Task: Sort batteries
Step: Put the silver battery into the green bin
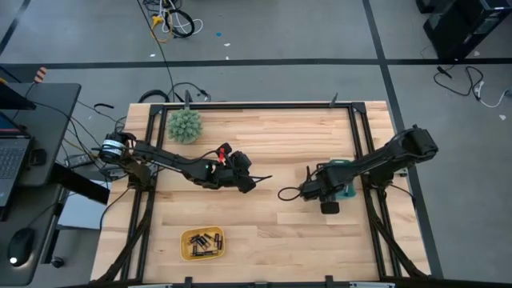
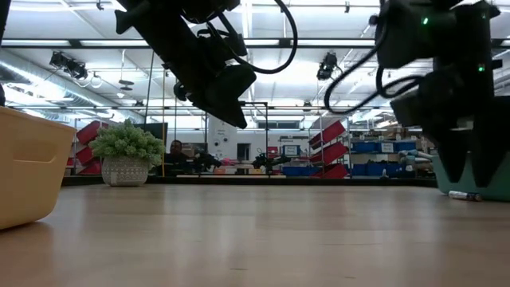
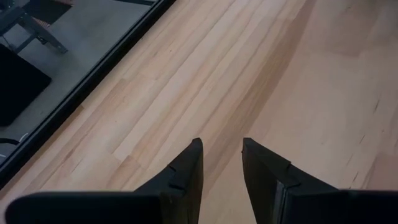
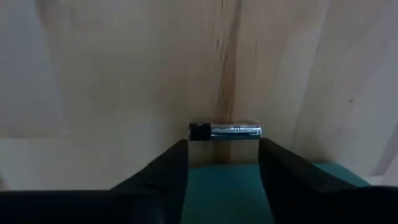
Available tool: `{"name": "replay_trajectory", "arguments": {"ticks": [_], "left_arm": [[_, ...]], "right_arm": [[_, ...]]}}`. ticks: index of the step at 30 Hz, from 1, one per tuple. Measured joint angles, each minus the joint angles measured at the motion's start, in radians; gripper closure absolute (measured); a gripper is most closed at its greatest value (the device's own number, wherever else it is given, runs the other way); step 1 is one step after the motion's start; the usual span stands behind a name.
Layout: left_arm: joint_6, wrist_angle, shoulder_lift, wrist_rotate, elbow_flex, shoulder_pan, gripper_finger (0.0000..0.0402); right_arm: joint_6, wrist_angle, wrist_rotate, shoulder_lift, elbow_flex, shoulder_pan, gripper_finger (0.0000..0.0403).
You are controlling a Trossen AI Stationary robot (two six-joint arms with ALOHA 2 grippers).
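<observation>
Right gripper [image 4: 224,163] over teal tray [image 4: 227,193], jaws spread, nothing pinched. Silvery battery [image 4: 226,130] lies on table just beyond tray edge, likely missed. You realign over it, pinch mid-body, drop it inside tray. Remaining batteries [image 1: 202,241] wait in yellow tray [image 1: 188,253]. Left gripper [image 3: 222,163] hovers mid-table, jaws apart, empty.

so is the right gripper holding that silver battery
No, the battery lies on the wood just beyond the open right gripper, touching neither finger.

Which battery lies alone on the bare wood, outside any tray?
The silvery battery with one dark end, lying on its side just past the right gripper and the teal tray. The other batteries sit together in the yellow tray.
</observation>
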Motion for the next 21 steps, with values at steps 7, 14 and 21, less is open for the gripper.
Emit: {"name": "replay_trajectory", "arguments": {"ticks": [7,14,21], "left_arm": [[-0.001,0.0,0.0,0.0,0.0,0.0,0.0293],[-0.001,0.0,0.0,0.001,0.0,0.0,0.0293],[0.002,0.038,0.025,0.002,0.0,0.0,0.0293]], "right_arm": [[-0.017,0.0,-0.02,0.079,0.0,-0.03,0.0158],[-0.028,0.007,-0.054,0.093,0.0,-0.041,0.0131],[-0.034,0.014,-0.062,0.092,0.0,-0.078,0.0133]]}}
